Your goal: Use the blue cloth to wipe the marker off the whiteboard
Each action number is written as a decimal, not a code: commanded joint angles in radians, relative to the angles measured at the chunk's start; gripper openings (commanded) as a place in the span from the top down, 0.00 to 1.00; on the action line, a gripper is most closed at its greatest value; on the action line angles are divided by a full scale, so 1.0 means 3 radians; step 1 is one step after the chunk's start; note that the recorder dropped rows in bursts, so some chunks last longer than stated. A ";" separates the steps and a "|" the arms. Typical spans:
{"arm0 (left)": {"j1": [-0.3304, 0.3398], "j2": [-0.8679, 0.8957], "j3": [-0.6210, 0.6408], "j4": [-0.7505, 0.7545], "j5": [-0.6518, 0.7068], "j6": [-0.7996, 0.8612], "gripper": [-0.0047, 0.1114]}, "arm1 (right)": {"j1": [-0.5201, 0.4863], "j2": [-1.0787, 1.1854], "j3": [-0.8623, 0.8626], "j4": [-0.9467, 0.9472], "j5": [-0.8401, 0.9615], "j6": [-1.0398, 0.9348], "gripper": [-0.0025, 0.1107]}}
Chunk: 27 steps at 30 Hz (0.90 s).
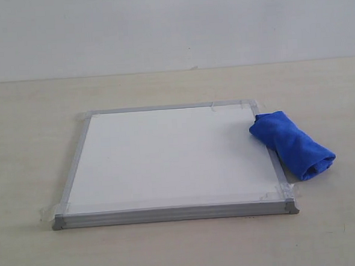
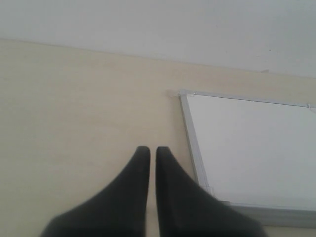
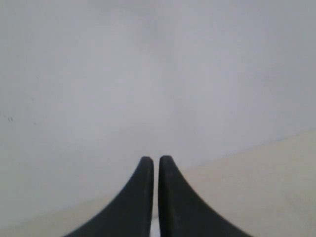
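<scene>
Finding the whiteboard [image 1: 173, 157] lying flat on the pale table [image 1: 32, 118], showing a plain white face inside a grey frame [image 1: 170, 213], with tape bits [image 1: 271, 193] sticking at the corners. Spotting the blue cloth [image 1: 293, 144] resting as a rolled bundle at the board's right edge, touching the frame near the far right corner and otherwise lying on the table. Holding the left gripper [image 2: 153, 150] clenched on nothing, fingers nearly meeting, hanging over bare table just beside the board's frame. Holding the right gripper [image 3: 156, 159] clenched likewise, grasping nothing, facing a grey wall [image 3: 148, 74] above a strip of table. Seeing neither gripper in the exterior view
</scene>
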 commanded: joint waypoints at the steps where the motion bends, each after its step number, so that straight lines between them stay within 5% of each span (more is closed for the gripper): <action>1: 0.0011 -0.0011 0.0008 -0.0010 -0.0010 -0.0031 0.92 | 0.0007 -0.0013 -0.0004 0.0018 -0.0561 0.0331 0.98; 4: 0.0011 -0.0011 0.0008 -0.0010 -0.0010 -0.0031 0.92 | 0.0007 -0.0013 -0.0059 0.0018 -0.0768 0.0381 0.98; 9: 0.0011 -0.0011 0.0008 -0.0010 -0.0010 -0.0031 0.92 | 0.0007 0.0276 -0.0641 -0.0055 -0.0264 0.0454 0.98; 15: 0.0011 -0.0011 0.0008 -0.0010 -0.0010 -0.0031 0.92 | 0.0083 0.2109 -0.1797 -0.0196 0.0800 0.0091 0.98; 21: 0.0011 -0.0011 0.0008 -0.0010 -0.0010 -0.0031 0.92 | 0.0701 0.3954 -0.2683 -0.0196 0.1032 -0.1026 0.98; 27: 0.0011 -0.0011 0.0008 -0.0010 -0.0010 -0.0031 0.92 | 0.0701 0.4579 -0.3054 -0.0196 0.1316 -0.1255 0.98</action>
